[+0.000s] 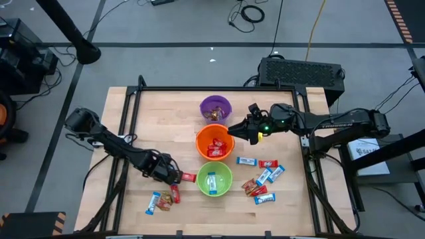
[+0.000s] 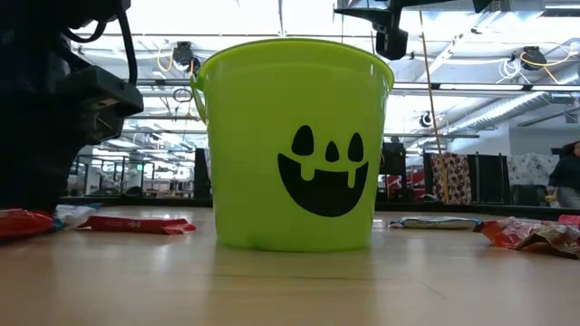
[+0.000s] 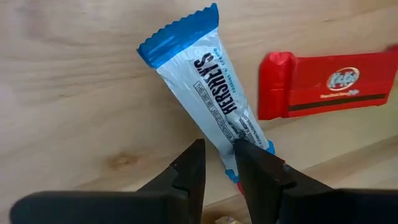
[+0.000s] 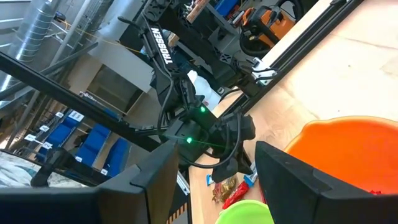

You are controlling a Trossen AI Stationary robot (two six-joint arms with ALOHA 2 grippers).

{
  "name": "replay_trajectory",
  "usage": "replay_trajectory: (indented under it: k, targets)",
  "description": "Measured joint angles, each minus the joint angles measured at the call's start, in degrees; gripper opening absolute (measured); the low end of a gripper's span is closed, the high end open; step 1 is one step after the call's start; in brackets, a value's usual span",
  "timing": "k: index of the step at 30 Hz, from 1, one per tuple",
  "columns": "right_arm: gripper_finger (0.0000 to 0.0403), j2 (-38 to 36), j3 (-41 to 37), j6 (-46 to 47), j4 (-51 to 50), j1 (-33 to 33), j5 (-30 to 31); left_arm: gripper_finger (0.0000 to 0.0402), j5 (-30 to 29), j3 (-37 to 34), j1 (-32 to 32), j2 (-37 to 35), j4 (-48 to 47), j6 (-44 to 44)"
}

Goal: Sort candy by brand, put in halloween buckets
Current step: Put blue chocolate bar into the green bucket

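Three bowls stand in a row down the table's middle: purple (image 1: 215, 107) at the far end, orange (image 1: 214, 143) holding red bars, and light green (image 1: 214, 179) holding a blue-and-white bar. The green one fills the low view (image 2: 294, 145). My left gripper (image 1: 174, 177) is low over the table just left of the green bowl, part open over a blue-and-white Hershey's bar (image 3: 202, 74). A red KitKat bar (image 3: 323, 84) lies beside it. My right gripper (image 1: 234, 131) hovers at the orange bowl's right rim (image 4: 348, 146), open and empty. My left gripper's two fingers are at one short end of the Hershey's bar, not yet pinching it. The bar runs lengthwise away from the fingertips, its printed face toward the camera. It lies on the table.
Several loose bars lie right of the green bowl (image 1: 262, 178), and a few more lie near the table's front left (image 1: 164, 198). A dark rail frame (image 1: 126, 113) borders the wooden top. A black case (image 1: 300, 72) sits beyond the far edge.
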Motion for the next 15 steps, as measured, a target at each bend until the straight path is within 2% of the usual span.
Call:
replay_trajectory:
  k: [4, 10, 15]
  targets:
    - [0.0202, 0.0, 0.0, 0.0, 0.0, 0.0, 0.0, 0.0084, -0.8, 0.0, 0.0, 0.2, 0.8, 1.3]
    - [0.0202, 0.0, 0.0, -0.4, -0.1, 0.0, 0.0, 0.0009, -3.8, 0.1, 0.0, 0.2, 0.8, 4.2]
    - [0.0202, 0.0, 0.0, -0.4, -0.1, 0.0, 0.0, 0.0004, -4.6, 0.2, -0.1, -1.3, 1.0, 5.1]
